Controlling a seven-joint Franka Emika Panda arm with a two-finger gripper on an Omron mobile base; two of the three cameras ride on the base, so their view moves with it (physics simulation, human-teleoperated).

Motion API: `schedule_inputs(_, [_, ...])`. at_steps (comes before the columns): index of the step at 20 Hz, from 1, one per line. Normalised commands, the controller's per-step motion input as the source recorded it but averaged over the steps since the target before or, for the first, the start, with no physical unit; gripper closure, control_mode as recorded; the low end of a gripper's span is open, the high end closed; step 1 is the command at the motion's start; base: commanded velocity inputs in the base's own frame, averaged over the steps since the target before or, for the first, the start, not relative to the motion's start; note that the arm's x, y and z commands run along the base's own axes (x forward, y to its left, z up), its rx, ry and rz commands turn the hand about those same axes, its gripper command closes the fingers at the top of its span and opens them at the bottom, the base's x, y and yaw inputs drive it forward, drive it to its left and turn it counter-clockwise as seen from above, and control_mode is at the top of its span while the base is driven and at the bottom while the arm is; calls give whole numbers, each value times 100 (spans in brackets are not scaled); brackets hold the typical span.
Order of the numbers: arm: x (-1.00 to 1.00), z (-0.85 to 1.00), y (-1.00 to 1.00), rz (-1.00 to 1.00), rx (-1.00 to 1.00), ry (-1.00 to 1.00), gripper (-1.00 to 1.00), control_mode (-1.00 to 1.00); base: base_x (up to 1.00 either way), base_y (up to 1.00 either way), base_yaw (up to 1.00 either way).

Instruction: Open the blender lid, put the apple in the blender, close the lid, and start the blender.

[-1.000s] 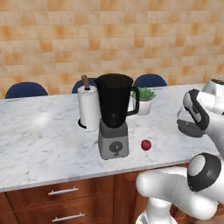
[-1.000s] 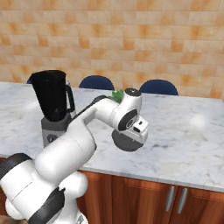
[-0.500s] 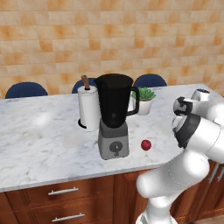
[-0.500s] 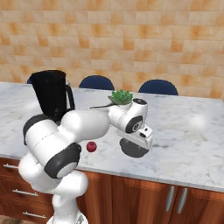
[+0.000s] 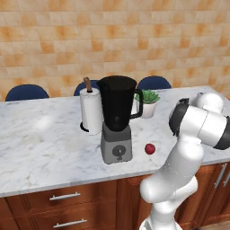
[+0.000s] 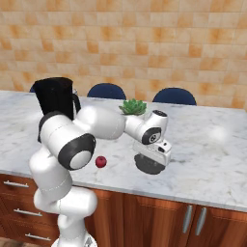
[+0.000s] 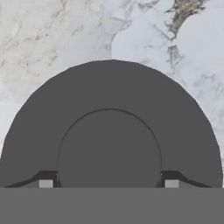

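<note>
The black blender (image 5: 117,121) stands on its grey base mid-counter, its jar top uncovered; it also appears at the left (image 6: 57,99). The red apple (image 5: 150,148) (image 6: 101,161) lies on the marble just right of the base. The dark grey blender lid (image 6: 148,165) (image 7: 109,118) hangs flat, low over the counter to the right of the apple; I cannot tell whether it touches the marble. My gripper (image 6: 151,157) (image 7: 108,183) is shut on the lid's raised centre, a fingertip (image 7: 45,183) on each side.
A white paper-towel roll (image 5: 91,110) stands left of the blender, and a small potted plant (image 5: 147,101) (image 6: 133,106) behind it. Blue chair backs (image 6: 107,90) rise beyond the counter. Bare marble (image 6: 212,149) stretches to the right of the lid.
The arm has folded and turned, carrying the lid slightly down toward the counter. Blender and apple have not moved.
</note>
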Motion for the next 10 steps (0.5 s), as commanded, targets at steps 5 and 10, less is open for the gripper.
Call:
schedule_inputs(5, [-2, -17, 11, 0, 0, -2, -100, -100, 0, 0, 0])
schedule_inputs(10, [-35, 14, 28, 0, -1, -1, -100, -100, 0, 0, 0])
